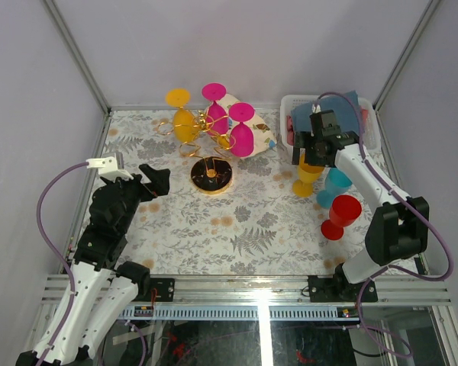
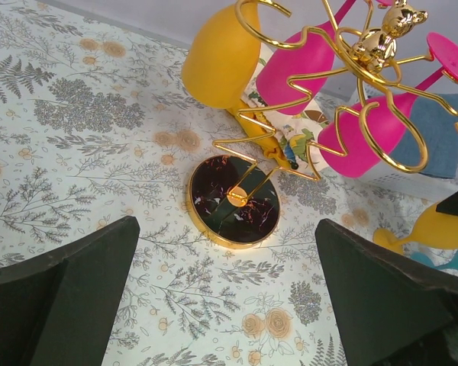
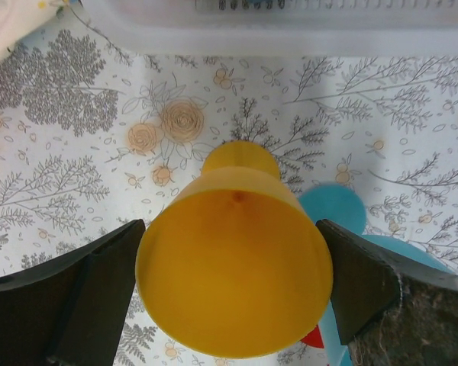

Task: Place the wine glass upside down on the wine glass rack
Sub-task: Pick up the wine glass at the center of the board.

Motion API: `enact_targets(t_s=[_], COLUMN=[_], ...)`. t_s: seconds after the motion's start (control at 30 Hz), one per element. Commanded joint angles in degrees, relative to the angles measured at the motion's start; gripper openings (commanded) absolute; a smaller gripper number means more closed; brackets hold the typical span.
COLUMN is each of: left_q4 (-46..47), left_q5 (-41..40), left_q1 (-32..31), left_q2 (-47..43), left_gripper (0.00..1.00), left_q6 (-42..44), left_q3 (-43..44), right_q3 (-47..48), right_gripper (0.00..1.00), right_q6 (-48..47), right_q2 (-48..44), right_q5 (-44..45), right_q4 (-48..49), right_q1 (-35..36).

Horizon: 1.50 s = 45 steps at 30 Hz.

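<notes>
Wide open and empty, my right end effector (image 3: 230, 229) brackets the upright yellow wine glass (image 3: 233, 274) at three o'clock from the wine glass rack (image 1: 211, 174); I judge this the pre-grasp step, so next I close on the bowl.

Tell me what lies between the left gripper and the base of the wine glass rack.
Only bare floral tablecloth lies between the open left gripper and the black base of the wine glass rack. The left wrist view shows it.

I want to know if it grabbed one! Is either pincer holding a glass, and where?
Nothing is held yet. The right pincer stands open either side of the bowl of the standing yellow wine glass; the left pincer is open and empty.
</notes>
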Motion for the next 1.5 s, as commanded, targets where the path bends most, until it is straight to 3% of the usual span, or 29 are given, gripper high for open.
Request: enact_targets(t_s=[0.0,0.67,0.83,1.17,1.47], left_q4=[0.3,0.2,-0.1,-2.0,-5.7], left_q5=[0.1,-0.4,-0.9,-4.3,-5.9], left_q1=[0.6,1.7,1.8,1.9,2.0], left_q2=[0.4,1.0,0.9,-0.3,-4.7], left_gripper=[1.00,1.00,1.00,1.00,1.00], left_q6=[0.1,-0.4,-0.3,-0.2,2.4], left_q3=[0.5,0.8,1.0,1.6,4.1], right_q3=[-0.7,-2.9,-1.9,-0.5,-2.5], right_gripper=[0.99,1.00,0.87,0.81,0.81], right_q6=[1.0,-0.6,-0.6,-2.0,-3.8], right_q2=[-1.3,-1.8,-2.3,-6.0,-17.2], right_q5=[-2.2,-2.1,-1.9,1.2,-9.7], right_q4=[-1.5,-2.7,-3.0,-3.6,1.0], right_q1=[-0.2,1.4,1.7,6.3,6.8])
